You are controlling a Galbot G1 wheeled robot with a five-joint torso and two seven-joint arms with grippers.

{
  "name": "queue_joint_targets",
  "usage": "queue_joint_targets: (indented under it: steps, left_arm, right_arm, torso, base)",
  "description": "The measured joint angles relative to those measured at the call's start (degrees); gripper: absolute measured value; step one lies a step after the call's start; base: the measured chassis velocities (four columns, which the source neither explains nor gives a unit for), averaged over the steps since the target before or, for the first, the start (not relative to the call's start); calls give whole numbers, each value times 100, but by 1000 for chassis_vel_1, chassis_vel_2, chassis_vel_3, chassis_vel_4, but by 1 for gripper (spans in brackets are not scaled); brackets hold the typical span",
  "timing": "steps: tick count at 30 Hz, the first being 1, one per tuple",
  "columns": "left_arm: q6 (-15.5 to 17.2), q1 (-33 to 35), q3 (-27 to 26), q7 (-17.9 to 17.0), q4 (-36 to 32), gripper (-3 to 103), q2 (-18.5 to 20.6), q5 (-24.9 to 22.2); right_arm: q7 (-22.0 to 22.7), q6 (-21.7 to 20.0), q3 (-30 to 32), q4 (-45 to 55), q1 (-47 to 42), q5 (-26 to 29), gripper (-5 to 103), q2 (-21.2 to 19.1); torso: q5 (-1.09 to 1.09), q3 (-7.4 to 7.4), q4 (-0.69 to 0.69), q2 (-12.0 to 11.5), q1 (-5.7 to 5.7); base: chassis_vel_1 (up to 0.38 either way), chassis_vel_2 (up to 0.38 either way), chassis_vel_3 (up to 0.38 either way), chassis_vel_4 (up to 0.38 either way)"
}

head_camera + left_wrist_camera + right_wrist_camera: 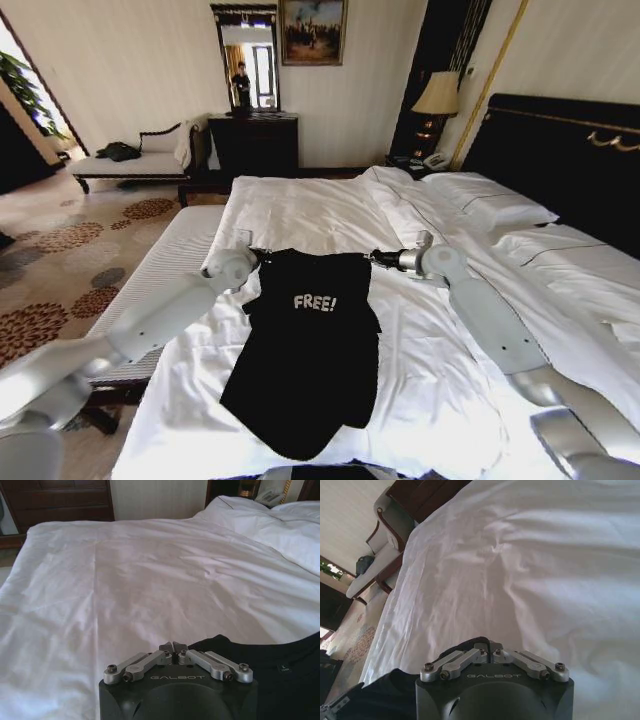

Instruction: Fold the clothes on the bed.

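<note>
The black T-shirt (310, 360) with white "FREE!" lettering lies chest up on the white bed (300, 210). Its top edge is stretched between my two grippers. My left gripper (262, 254) is shut on one shoulder corner and my right gripper (377, 259) is shut on the other. In the left wrist view the left gripper (173, 646) has its fingers pressed together at the edge of the black fabric (280, 655). The right wrist view shows the right gripper (487, 645) closed on a dark bit of cloth, with the shirt (380, 697) trailing away from it.
White pillows (490, 200) and the dark headboard (560, 150) are to the right. A pale cushioned bench (165, 265) runs along the bed's left side. Farther off stand a dark dresser (253, 143), a chaise (130, 165) and a lamp (437, 95).
</note>
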Motion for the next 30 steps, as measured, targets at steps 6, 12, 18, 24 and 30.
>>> queue_joint_targets:
  steps: [6,12,18,24,30]
  left_arm:
    - [-17,-145,-11,385,1381,0,-788,522]
    - [-119,-311,-243,610,2192,0,-1072,882]
    - [-192,-290,-286,713,2283,0,-1012,991]
    - [-359,-248,-411,878,2793,0,-1316,1317]
    - [-487,-297,-564,1060,3391,0,-1679,1575]
  right_arm:
    - [-379,5,15,-752,269,-722,0,261]
    - [-821,255,-100,-1606,773,-1413,0,728]
    - [-1100,429,-315,-2143,1071,-1807,0,1087]
    - [-1239,562,-340,-2699,1298,-2133,0,1553]
    - [-1332,642,-276,-3111,1369,-2287,0,1674]
  torso:
    - [-1,-1,-3,0,-2]
    - [-2,-1,3,0,-1]
    - [-2,-1,4,1,-2]
    - [-3,-1,4,1,-2]
    - [-2,-1,-3,1,-2]
  base:
    - [0,0,0,0]
    - [0,0,0,0]
    - [0,0,0,0]
    - [0,0,0,0]
    - [0,0,0,0]
